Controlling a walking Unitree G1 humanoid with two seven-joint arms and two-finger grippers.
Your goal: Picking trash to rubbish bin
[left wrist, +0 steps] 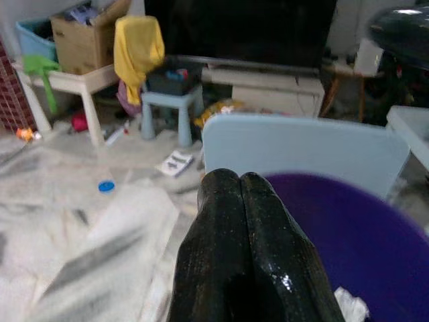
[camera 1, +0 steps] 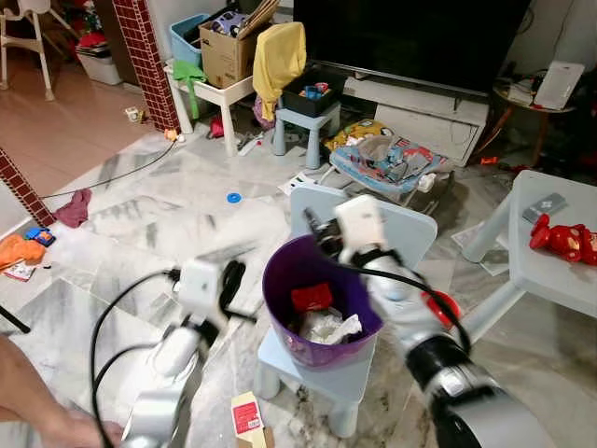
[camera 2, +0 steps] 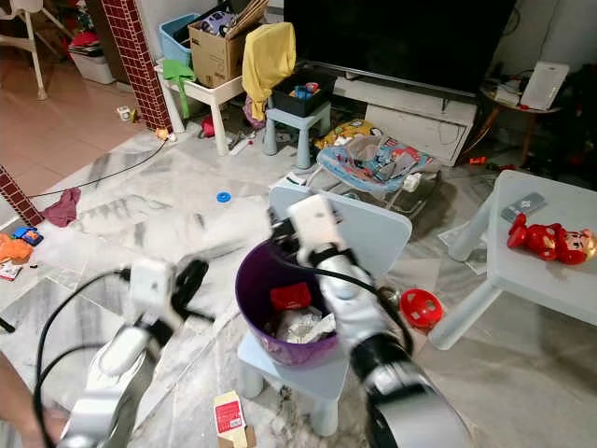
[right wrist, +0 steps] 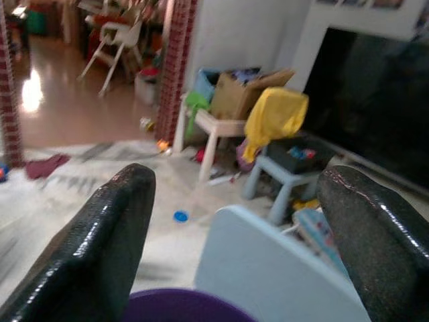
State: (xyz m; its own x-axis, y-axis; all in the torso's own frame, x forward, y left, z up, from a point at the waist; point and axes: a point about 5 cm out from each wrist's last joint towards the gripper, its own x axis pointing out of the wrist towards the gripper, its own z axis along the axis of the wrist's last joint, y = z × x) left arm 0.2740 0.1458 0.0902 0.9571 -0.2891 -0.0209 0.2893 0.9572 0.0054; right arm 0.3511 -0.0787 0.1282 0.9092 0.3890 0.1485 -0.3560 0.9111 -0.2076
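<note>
Round purple plastic bin [camera 1: 317,313] on seat of small pale blue plastic chair [camera 1: 328,371], against chair back. Inside: red packet [camera 1: 311,297], crumpled white paper [camera 1: 328,328]. Right gripper [camera 1: 315,231] above bin's far rim, its 2 fingers [right wrist: 110,228] spread wide. Left gripper [camera 1: 229,285] just beside bin's left wall, fingers [left wrist: 221,241] pressed together. Small red-and-cream carton [camera 1: 247,414] on marble floor [camera 1: 159,215] by chair's front leg.

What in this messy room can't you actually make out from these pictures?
- Bin bottom, eye views: buried under a red item and white paper.
- Carton on the floor: print too small, cut by the bottom edge.
- Right gripper, eye views: fingers blurred by motion.
- Left wrist view: shut fingers block the near rim.
</note>
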